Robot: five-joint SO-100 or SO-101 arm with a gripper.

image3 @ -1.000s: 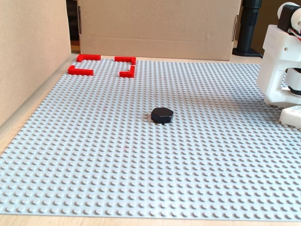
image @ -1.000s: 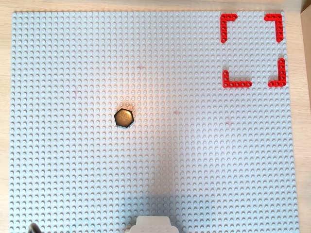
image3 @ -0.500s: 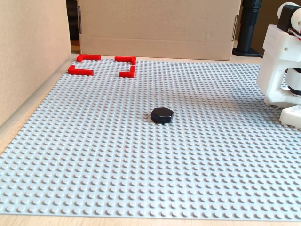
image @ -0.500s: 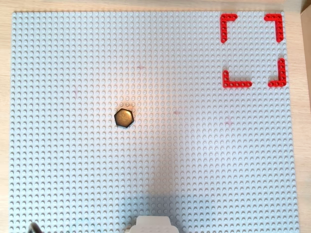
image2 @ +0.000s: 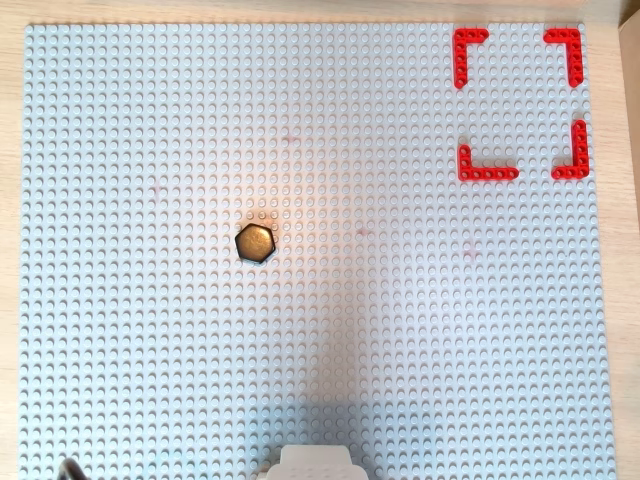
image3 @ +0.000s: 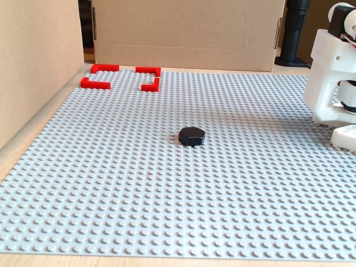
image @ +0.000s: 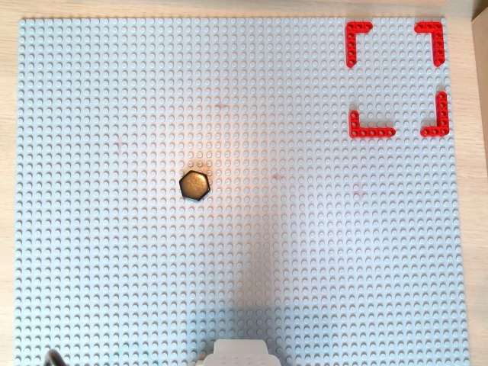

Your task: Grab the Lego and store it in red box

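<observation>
The arm [image3: 334,78] stands at the right edge of the fixed view, only its white base and lower housings in frame, upright and folded back over its own mount. In both overhead views just a sliver of the white base [image: 236,354] shows at the bottom edge. The gripper is out of every picture, so its opening and any load cannot be told.

The Lego [image: 194,184] sits flat on the grey baseplate [image: 91,267], left of centre in both overhead views, bronze top glossy; in the fixed view it reads black [image3: 192,136]. It lies well apart from the arm's base, nothing touching it.

The red box [image: 396,80] occupies the top right corner of the overhead views, four corner pieces with gaps, interior bare. In the fixed view it sits far left [image3: 119,78], near the cardboard wall [image3: 189,30].
</observation>
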